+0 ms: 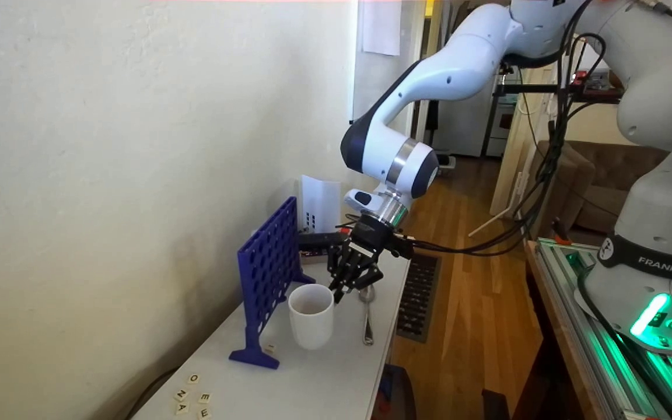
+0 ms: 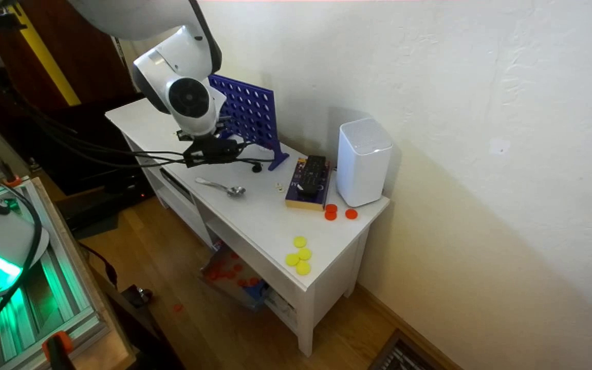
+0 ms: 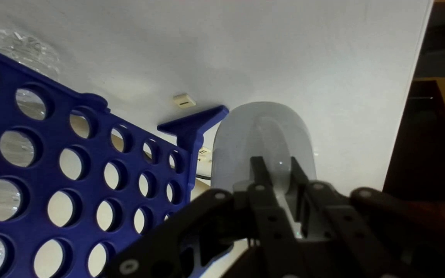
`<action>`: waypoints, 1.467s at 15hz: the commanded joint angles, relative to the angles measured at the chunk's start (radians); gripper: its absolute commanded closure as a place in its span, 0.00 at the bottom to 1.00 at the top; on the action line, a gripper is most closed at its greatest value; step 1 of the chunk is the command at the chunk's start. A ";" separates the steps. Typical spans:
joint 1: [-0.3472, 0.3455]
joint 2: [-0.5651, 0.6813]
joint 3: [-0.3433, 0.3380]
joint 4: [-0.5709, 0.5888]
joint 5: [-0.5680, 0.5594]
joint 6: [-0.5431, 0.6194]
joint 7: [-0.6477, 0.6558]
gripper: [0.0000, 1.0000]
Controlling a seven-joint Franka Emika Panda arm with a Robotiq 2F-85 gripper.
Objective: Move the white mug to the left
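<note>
From where I'm standing, the mug point(image 1: 311, 324) is roughly upright, mouth upward, between the blue frame point(image 1: 269, 259) and the spoon point(image 1: 367, 321). I cannot tell whether its base touches the bench point(image 1: 342, 382) or sits just above it. The hand point(image 3: 278, 165) has closed on the mug, its two dark fingers point(image 3: 268, 208) pinching it near the rim on the side facing the arm point(image 1: 458, 64); exactly which part they pinch I can't make out.

In the wrist view the mug is straight ahead of the fingers, with the frame and its round holes filling the left. The frame stands upright near the wall point(image 1: 108, 146), just beside the mug. The spoon lies flat near the bench's front edge. Lettered tiles point(image 1: 193, 378) are scattered at one end, and another sits by the frame's foot.

Toward the opposite end, in an exterior view, a black remote point(image 2: 312, 172) rests on a flat purple box point(image 2: 305, 203), and a tall white box point(image 2: 360, 169) stands beside that. Three red discs point(image 2: 351, 214) lie near them, and four yellow discs point(image 2: 303, 267) lie closer to the corner. Below the bench is a clear bag point(image 2: 224, 282) with more red discs inside.
</note>
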State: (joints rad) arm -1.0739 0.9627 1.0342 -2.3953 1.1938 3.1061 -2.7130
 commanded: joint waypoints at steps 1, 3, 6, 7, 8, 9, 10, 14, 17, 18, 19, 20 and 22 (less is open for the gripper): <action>-0.099 0.249 0.063 0.017 -0.141 0.149 -0.041 0.96; -0.128 0.354 0.061 0.009 -0.225 0.210 -0.041 0.96; -0.151 0.498 0.039 0.000 -0.338 0.288 -0.041 0.96; -0.159 0.536 0.032 -0.003 -0.368 0.308 -0.041 0.96; -0.162 0.568 0.023 -0.003 -0.393 0.324 -0.040 0.96; -0.172 0.598 0.023 -0.007 -0.418 0.332 -0.040 0.96; -0.179 0.619 0.021 -0.012 -0.437 0.339 -0.040 0.96; -0.164 0.542 0.022 -0.043 -0.483 0.318 0.018 0.96; -0.130 0.539 0.037 -0.065 -0.485 0.372 0.029 0.96; -0.109 0.505 0.006 -0.102 -0.653 0.375 0.208 0.96; -0.089 0.501 0.002 -0.113 -0.693 0.394 0.244 0.96; -0.069 0.497 -0.010 -0.127 -0.763 0.413 0.317 0.96; -0.015 0.485 -0.035 -0.141 -0.881 0.448 0.453 0.96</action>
State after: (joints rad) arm -1.1546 1.4890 1.0228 -2.4899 0.4700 3.5064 -2.4560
